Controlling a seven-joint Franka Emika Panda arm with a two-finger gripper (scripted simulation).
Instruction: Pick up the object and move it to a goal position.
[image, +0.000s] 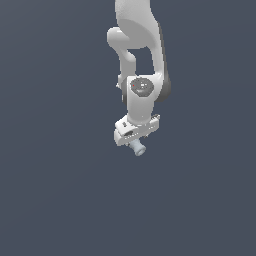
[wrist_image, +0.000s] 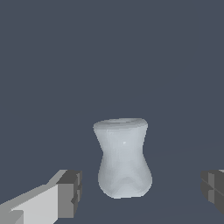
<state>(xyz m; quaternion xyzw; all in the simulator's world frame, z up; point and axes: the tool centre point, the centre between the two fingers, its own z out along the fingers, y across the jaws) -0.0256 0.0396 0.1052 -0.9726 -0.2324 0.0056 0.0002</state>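
Hanging over the plain dark grey floor (image: 55, 200), my white pincer (wrist_image: 139, 192) stands wide open — two grey fingertips (wrist_image: 70, 192) well apart, gripping nothing. One pale blue-grey stubby cylinder with a flared rim (wrist_image: 122, 159) sits between them — touching neither.

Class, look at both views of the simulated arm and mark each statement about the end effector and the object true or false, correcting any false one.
1. The end effector is open. True.
2. The fingers clamp the object. False: gaps show on both sides of it in the wrist view.
3. The object is pale blue-grey. True.
4. Several objects lie around the arm. False: only one shows.
5. The object is bigger than the end effector. False: it is much smaller.
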